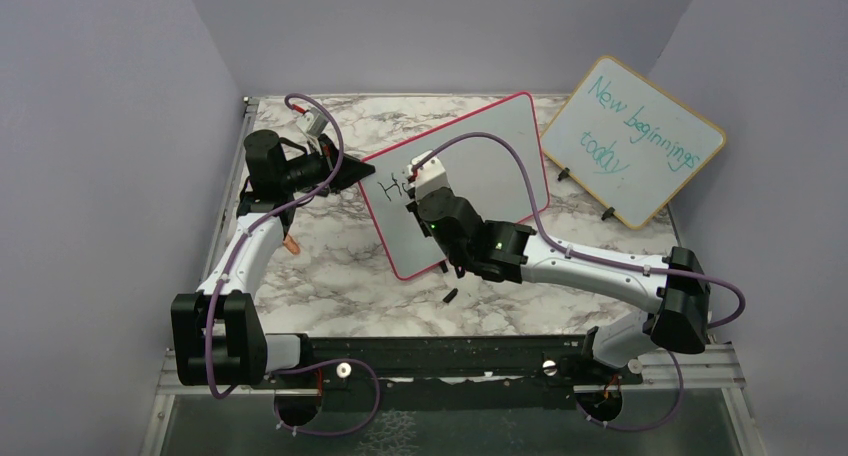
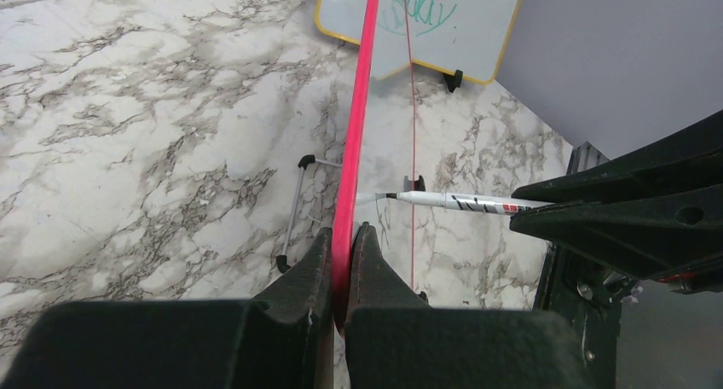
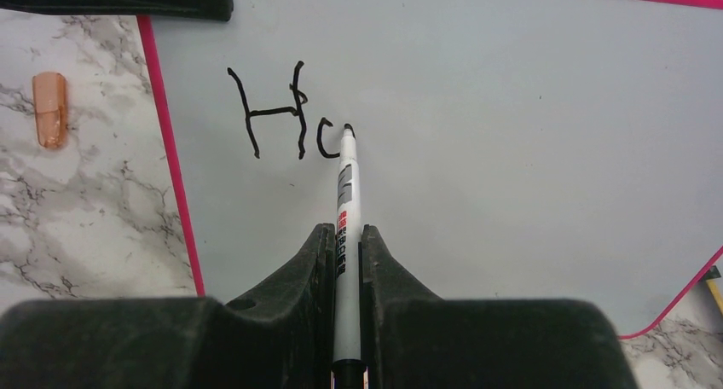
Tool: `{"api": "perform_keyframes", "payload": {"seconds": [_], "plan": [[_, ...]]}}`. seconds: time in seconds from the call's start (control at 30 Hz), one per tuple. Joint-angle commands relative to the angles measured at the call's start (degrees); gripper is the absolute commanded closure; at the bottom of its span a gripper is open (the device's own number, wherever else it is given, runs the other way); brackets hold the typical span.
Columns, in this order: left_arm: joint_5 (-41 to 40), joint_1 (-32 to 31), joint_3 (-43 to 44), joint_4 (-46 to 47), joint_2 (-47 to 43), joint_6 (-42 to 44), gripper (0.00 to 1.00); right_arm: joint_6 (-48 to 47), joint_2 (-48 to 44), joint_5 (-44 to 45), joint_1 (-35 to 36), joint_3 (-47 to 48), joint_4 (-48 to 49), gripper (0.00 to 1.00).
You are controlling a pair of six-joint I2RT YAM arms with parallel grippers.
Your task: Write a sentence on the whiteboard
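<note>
The whiteboard (image 1: 480,171) with its pink-red frame stands tilted on the marble table. My left gripper (image 1: 345,173) is shut on its left edge; the left wrist view shows the red rim (image 2: 354,150) pinched between both fingers. A white marker (image 3: 344,210) sits clamped in my right gripper (image 3: 344,235), its black tip touching the whiteboard (image 3: 511,133). The sentence (image 3: 286,112) reads only "H" and a partly drawn round letter in black, seen also on the board (image 1: 393,186) in the top view. The marker (image 2: 460,202) shows side-on in the left wrist view.
A wooden-framed board (image 1: 633,141) with teal writing stands at the back right. An orange cap (image 3: 49,107) lies on the marble left of the whiteboard. A small black piece (image 1: 450,296) lies near the board's front corner. Purple walls close in both sides.
</note>
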Motion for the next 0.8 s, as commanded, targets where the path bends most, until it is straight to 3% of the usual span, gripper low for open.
{"api": "perform_keyframes", "payload": {"seconds": [0.0, 0.3, 0.77], "plan": [[-1.53, -1.56, -1.97, -5.88, 1.61, 8.46, 1.00, -0.47, 1.52, -3.13, -0.69, 1.88, 2.88, 0.99], [-1.65, -1.55, -1.87, -5.96, 1.59, 8.54, 1.00, -0.46, 1.35, -5.30, -0.69, 2.57, 0.76, 0.99], [-2.23, -1.55, -1.88, -6.35, 1.41, 8.72, 1.00, -0.75, -2.76, 1.57, -1.36, -0.49, 1.03, 0.99]]}}
